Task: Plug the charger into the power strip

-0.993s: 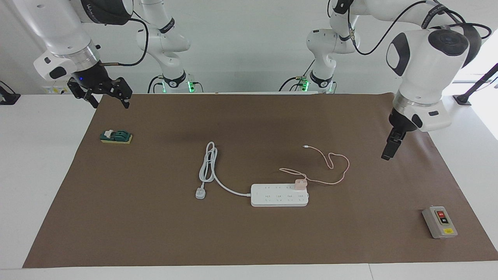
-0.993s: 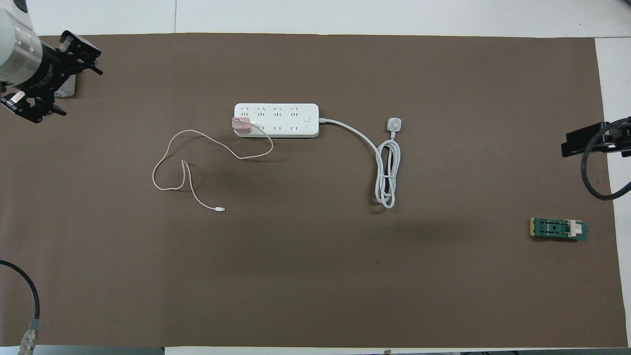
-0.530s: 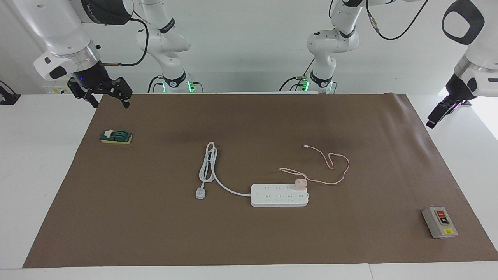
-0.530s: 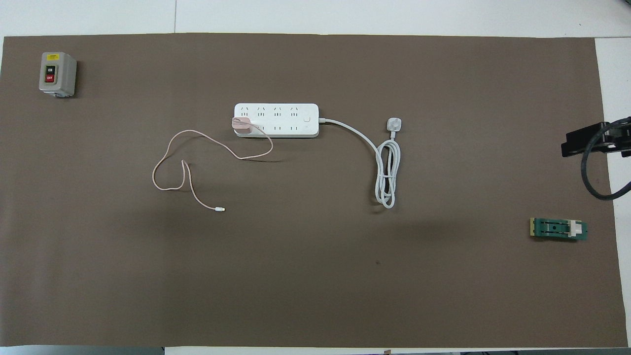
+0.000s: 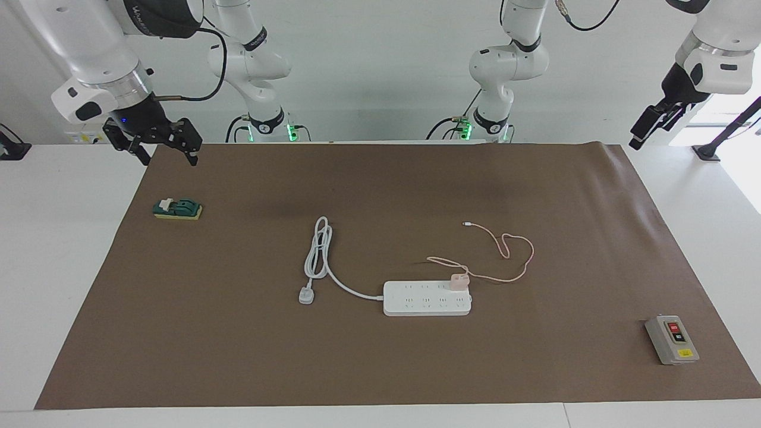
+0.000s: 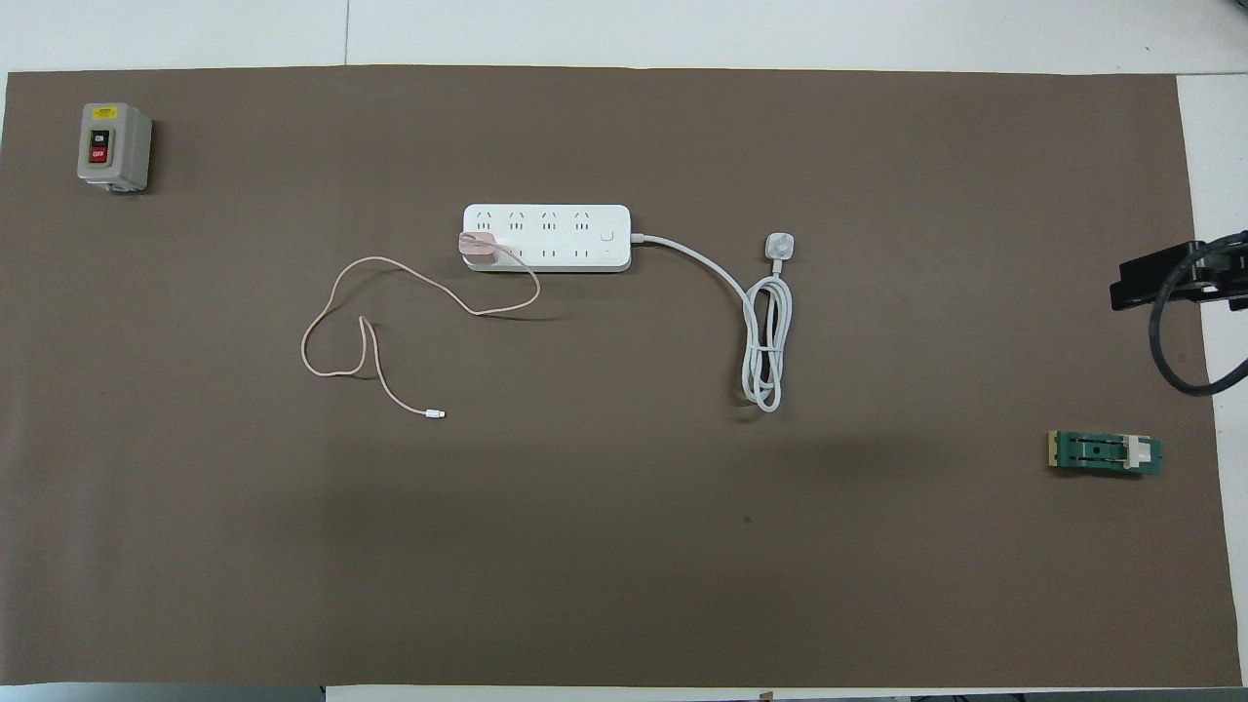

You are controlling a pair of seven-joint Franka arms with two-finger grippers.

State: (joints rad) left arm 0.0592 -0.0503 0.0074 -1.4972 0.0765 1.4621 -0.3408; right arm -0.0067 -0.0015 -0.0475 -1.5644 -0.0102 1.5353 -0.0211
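- Since a second ago the left gripper (image 5: 637,137) has swung up and away from over the mat: it was already high, over the mat's corner above the grey button box, and now hangs high over the bare table at the left arm's end, off the mat's corner. Nothing on the mat has shifted, and the right gripper (image 5: 159,145) has not moved.
- The charger (image 5: 458,281) stands on the power strip (image 5: 427,298), at the strip's end toward the left arm, in the row of sockets nearer the robots. It looks seated, so I judge the plugging done.
- Its thin pink cable (image 5: 516,249) loops loosely over the mat, nearer the robots than the strip, ending in a small white connector (image 5: 468,224).
- Left gripper: empty; seen edge-on, its fingers give no clear reading, though by all signs they stand apart. It is well apart from the charger.
- Right gripper: fingers spread, empty, waiting over the mat's corner at the right arm's end, near the green switch block (image 5: 177,209), well apart from the strip.
- Risks: if the charger is only resting in the socket, a tug on the cable could tip it out. Any low return sweep by the left arm could snag the loops and drag charger and strip together.
- The strip's own white plug (image 5: 306,295) lies unconnected beside its coiled cord (image 5: 318,249); the grey button box (image 5: 671,339) sits untouched.
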